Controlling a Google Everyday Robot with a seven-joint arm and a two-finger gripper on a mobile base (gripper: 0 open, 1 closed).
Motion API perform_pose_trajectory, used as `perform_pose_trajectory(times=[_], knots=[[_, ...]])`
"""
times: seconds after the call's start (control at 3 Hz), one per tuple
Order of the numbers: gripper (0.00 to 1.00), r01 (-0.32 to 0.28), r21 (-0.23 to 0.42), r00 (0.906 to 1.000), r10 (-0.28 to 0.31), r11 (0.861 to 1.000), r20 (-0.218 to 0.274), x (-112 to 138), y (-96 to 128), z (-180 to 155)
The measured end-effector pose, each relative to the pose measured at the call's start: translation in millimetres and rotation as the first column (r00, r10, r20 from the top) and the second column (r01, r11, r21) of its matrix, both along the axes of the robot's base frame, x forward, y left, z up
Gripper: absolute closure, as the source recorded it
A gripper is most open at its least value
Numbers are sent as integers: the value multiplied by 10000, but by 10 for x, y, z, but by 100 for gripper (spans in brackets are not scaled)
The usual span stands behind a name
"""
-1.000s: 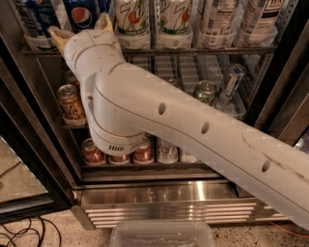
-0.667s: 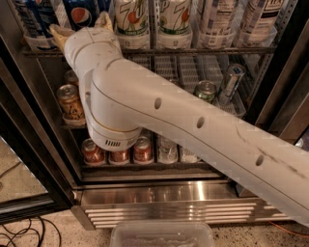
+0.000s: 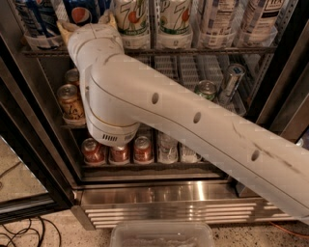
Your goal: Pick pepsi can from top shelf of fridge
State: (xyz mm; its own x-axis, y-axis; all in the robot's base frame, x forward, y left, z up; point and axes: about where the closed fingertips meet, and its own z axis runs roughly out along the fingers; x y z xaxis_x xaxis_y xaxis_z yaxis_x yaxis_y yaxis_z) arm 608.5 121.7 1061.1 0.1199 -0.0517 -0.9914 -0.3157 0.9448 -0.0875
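Note:
The pepsi can (image 3: 79, 10), blue with the red-white-blue globe, stands at the left of the top shelf (image 3: 203, 49) of the fridge (image 3: 145, 193); its top is cut off by the frame edge. My gripper (image 3: 87, 23) is at the can's base, open, with one tan fingertip (image 3: 63, 26) to its left and the other (image 3: 112, 20) to its right. The white wrist hides the can's lower part. My thick white arm (image 3: 193, 120) crosses the view from the lower right.
Two white-green 7UP cans (image 3: 131, 19) and white cans (image 3: 217, 19) stand to the right on the top shelf, another blue can (image 3: 36, 19) to the left. Gold-brown cans (image 3: 71, 101), a green can (image 3: 207, 89), red cans (image 3: 94, 150), the black door frame (image 3: 29, 159) and a clear bin (image 3: 161, 234) are below.
The arm has moved slightly closer to the top shelf, bringing the fingertips beside the pepsi can.

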Motion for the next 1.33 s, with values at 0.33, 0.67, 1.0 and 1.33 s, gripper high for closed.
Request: perform_pose_trajectory(times=[0.33, 0.67, 1.0, 1.33], knots=[[34, 5, 2, 10000, -5, 10000, 0, 1, -1, 11], [34, 283, 116, 9996, -283, 9995, 8, 107, -49, 35], [33, 415, 150, 9991, -415, 9990, 22, 154, -80, 68], [33, 557, 148, 9984, -558, 9983, 37, 211, -112, 91]])
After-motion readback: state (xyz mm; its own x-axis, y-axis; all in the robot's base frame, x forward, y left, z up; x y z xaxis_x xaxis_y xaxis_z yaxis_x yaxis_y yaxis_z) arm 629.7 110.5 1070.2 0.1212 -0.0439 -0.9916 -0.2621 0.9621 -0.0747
